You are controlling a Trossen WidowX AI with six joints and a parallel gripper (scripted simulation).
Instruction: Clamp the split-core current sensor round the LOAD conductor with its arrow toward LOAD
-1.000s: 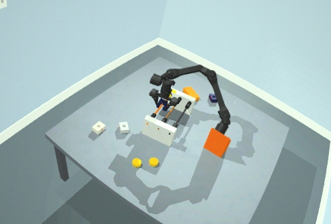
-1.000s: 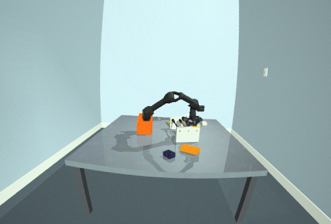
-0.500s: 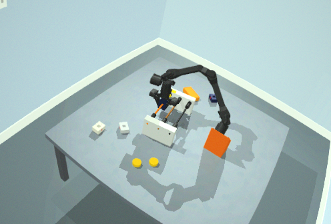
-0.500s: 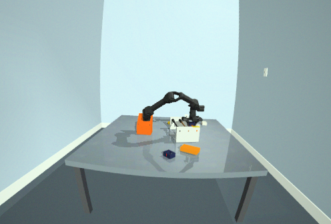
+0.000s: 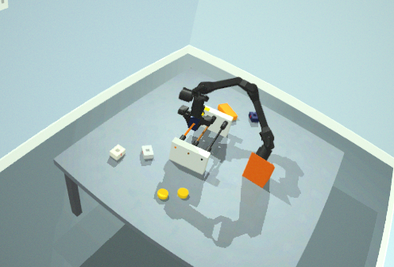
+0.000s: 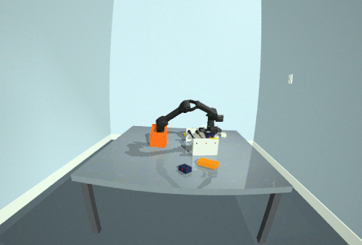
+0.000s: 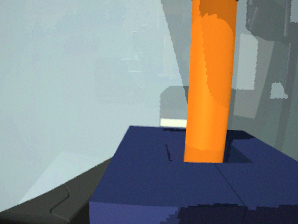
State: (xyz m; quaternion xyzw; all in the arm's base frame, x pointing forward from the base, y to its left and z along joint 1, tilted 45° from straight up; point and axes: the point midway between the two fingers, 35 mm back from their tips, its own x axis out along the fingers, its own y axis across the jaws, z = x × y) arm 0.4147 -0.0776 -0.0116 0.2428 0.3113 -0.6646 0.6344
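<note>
The dark blue split-core sensor (image 5: 193, 125) (image 6: 210, 135) (image 7: 145, 175) is round the bright orange conductor (image 5: 188, 130) (image 7: 207, 100), its halves together along a thin seam in the wrist view. My gripper (image 5: 195, 119) (image 6: 210, 132) is shut on the sensor; one finger (image 7: 70, 192) shows at its left side. The conductor is the outermost of three between two white panels (image 5: 187, 160) (image 6: 205, 149), beside a brown one (image 5: 202, 134) and a black one (image 5: 218, 137). Yellow marking (image 5: 206, 109) shows at the far panel. Its lettering, the sensor's arrow and the latch cannot be made out.
Another dark blue block (image 5: 253, 117) (image 6: 185, 168) and an orange block (image 5: 227, 111) (image 6: 207, 163) lie beyond the far panel. Two white blocks (image 5: 117, 152) (image 5: 147, 152) and two yellow discs (image 5: 163, 194) (image 5: 183, 193) lie on the near side. The orange arm base (image 5: 258, 170) (image 6: 158, 138) stands beyond the black conductor.
</note>
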